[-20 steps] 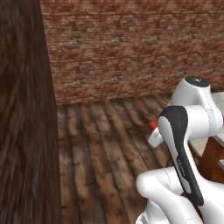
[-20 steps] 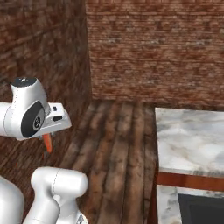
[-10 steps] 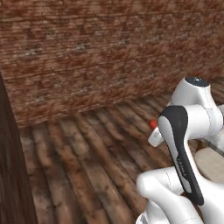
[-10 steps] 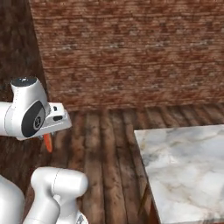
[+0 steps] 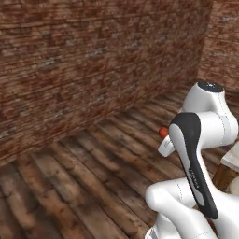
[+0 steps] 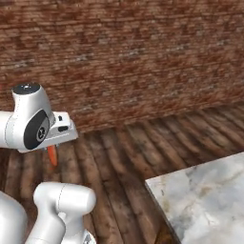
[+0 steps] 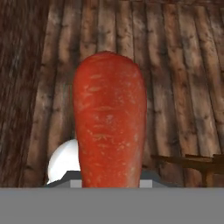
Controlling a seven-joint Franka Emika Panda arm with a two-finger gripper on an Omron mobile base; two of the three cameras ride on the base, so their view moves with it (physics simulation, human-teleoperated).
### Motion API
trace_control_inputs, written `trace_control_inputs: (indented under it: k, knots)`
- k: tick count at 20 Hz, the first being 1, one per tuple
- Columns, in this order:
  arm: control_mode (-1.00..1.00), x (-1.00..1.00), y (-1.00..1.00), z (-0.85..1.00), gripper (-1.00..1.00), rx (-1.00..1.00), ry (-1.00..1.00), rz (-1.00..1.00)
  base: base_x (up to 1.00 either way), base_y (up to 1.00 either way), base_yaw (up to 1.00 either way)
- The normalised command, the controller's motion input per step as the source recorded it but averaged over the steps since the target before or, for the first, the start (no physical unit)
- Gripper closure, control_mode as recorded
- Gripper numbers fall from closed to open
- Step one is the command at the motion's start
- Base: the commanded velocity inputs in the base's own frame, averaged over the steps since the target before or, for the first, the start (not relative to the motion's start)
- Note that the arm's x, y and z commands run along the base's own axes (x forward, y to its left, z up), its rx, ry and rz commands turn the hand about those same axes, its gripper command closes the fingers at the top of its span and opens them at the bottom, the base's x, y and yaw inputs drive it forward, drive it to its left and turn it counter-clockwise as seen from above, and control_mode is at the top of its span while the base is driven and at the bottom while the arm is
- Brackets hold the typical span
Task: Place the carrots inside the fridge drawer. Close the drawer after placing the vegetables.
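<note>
The carrot [image 7: 109, 122], orange-red and smooth, stands close in front of the hand camera above the plank floor. From the right base view the carrot [image 6: 51, 155] hangs point-down under the white hand, and my gripper [image 6: 53, 147] is shut on its upper end. From the left base view a small orange bit of the carrot [image 5: 163, 132] peeks out beside the arm. The fingers themselves are hidden behind the hand and the carrot. The fridge drawer is out of view.
A red-brown brick wall [image 6: 133, 62] runs across the back, above a dark wooden plank floor [image 5: 93, 168]. A marble counter corner [image 6: 200, 195] juts in at the right, with its edge [image 5: 232, 158] beside the arm. A dark wooden piece [image 7: 192, 162] lies low on the floor.
The whole picture has swung as the base turned: the dark panel at the left has passed out of view and the brick wall fills the back. The carrot stays in the gripper.
</note>
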Motion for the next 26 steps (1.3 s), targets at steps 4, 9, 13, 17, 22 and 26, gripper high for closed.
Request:
trace_control_inputs:
  k: [4, 9, 13, 17, 22, 26]
  knots:
    - [1.00, 0.00, 0.00, 0.00, 1.00, 0.00, 0.00, 0.00, 1.00, 0.34, -0.44]
    - [1.00, 0.00, 0.00, 0.00, 1.00, 0.00, 0.00, 0.00, 1.00, 0.23, -0.44]
    - [1.00, 0.00, 0.00, 0.00, 1.00, 0.00, 0.00, 0.00, 1.00, 0.28, -0.47]
    - [1.00, 0.00, 0.00, 0.00, 1.00, 0.00, 0.00, 0.00, 1.00, 0.28, -0.48]
    - [1.00, 0.00, 0.00, 0.00, 1.00, 0.00, 0.00, 0.00, 1.00, 0.27, -0.48]
    - [1.00, 0.00, 0.00, 0.00, 1.00, 0.00, 0.00, 0.00, 1.00, 0.25, -0.48]
